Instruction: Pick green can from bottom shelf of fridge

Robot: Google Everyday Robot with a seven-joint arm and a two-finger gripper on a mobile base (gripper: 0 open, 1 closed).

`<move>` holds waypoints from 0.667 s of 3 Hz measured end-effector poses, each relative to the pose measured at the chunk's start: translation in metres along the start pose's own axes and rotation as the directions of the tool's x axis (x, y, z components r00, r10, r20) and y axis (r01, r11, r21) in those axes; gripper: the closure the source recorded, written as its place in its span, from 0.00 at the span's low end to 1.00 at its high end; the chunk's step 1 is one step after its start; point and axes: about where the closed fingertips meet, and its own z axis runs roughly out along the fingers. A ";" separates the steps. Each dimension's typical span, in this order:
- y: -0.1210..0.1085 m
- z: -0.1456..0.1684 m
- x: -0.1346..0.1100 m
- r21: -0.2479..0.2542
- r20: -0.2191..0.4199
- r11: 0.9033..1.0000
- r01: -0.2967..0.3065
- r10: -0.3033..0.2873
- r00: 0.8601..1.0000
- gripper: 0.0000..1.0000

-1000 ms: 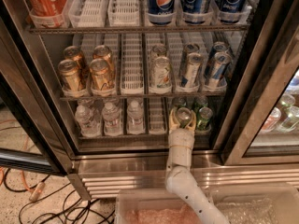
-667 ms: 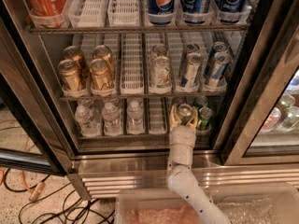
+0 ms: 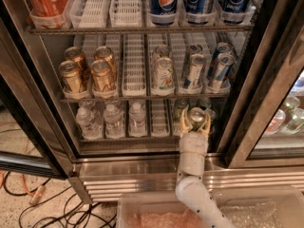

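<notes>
Gripper (image 3: 195, 124) at fridge (image 3: 137, 167) bottom shelf (image 3: 124, 139), right side, fingers (image 3: 183, 123) clamped on both sides of green can (image 3: 196, 115)

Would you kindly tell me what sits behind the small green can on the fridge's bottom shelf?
Behind the small shiny green can, which the claw flanks at the bottom shelf front, other can tops show dimly. Their bodies and the lane's back are covered.

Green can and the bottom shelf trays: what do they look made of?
The green can is likely aluminium, going by its shiny silver top; the gripper is right at it. The bottom shelf trays look like matte white slotted plastic. The fridge sill appears to be brushed stainless steel.
</notes>
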 end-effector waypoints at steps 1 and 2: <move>-0.026 -0.032 -0.007 0.029 -0.029 0.999 0.025 -0.025 0.999 1.00; -0.048 -0.065 -0.011 0.056 -0.072 0.997 0.050 -0.046 0.996 1.00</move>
